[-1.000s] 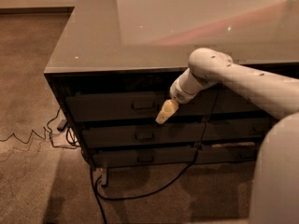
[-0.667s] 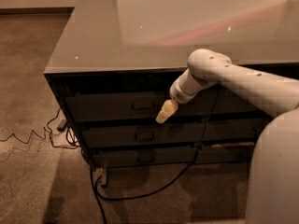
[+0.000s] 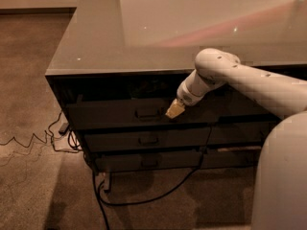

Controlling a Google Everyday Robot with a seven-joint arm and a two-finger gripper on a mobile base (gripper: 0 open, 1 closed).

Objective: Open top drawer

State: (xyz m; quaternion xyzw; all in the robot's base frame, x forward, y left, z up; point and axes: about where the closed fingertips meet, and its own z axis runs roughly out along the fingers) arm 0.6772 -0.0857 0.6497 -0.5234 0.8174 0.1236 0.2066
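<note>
— Grey top drawer (image 3: pixel 108 115), centre-left of frame under the countertop (image 3: pixel 96 56). Any change?
— Barely. Its front sits slightly lower in frame than a second ago, with a dark gap above it. Probably just starting out, so most of the pull is left.
— Gripper?
— Gripper (image 3: pixel 175 109) is just right of the handle (image 3: pixel 148 113), at the front panel. Spread or clamped, can't tell.
— Counts?
— Three drawers in this stack: the top one plus two shallower drawers (image 3: pixel 115 140). Three bar handles, one arm (image 3: pixel 259 80), one gripper.
</note>
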